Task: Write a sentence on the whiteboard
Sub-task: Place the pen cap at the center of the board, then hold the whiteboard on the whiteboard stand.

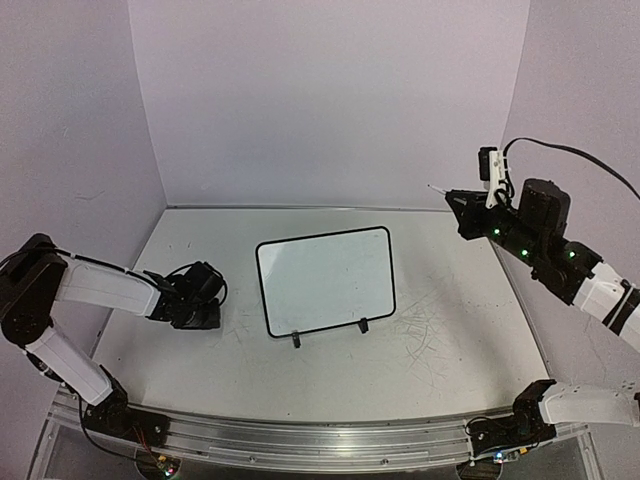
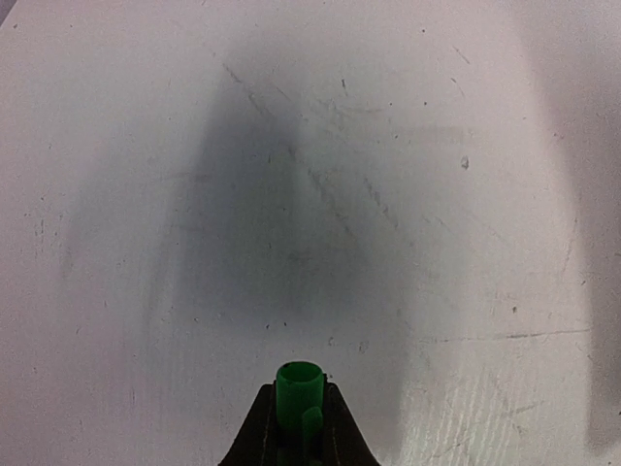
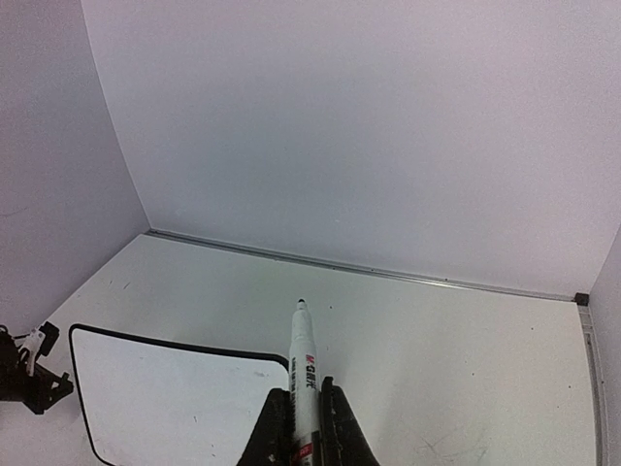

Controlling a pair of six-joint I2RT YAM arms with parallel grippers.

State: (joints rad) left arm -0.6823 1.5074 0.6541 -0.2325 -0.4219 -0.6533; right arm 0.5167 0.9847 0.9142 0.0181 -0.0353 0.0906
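Observation:
The whiteboard (image 1: 325,282) stands tilted on its two black feet at the middle of the table, and its face shows plain white, with no sentence in view on it. To its left, low over the tabletop, my left gripper (image 1: 198,312) is shut on a green marker cap (image 2: 299,388), which sticks out between the fingers (image 2: 260,427). My right gripper (image 1: 458,205) is raised at the right rear, shut on a white marker (image 3: 305,359) whose bare dark tip points toward the back wall. The board's right corner (image 3: 165,398) lies below and left of that marker.
Faint grey scribble marks (image 1: 425,330) streak the tabletop right of the board. Pale walls close the table at the back and both sides. A metal rail (image 1: 300,440) runs along the near edge. The left arm's end (image 3: 24,374) shows beside the board.

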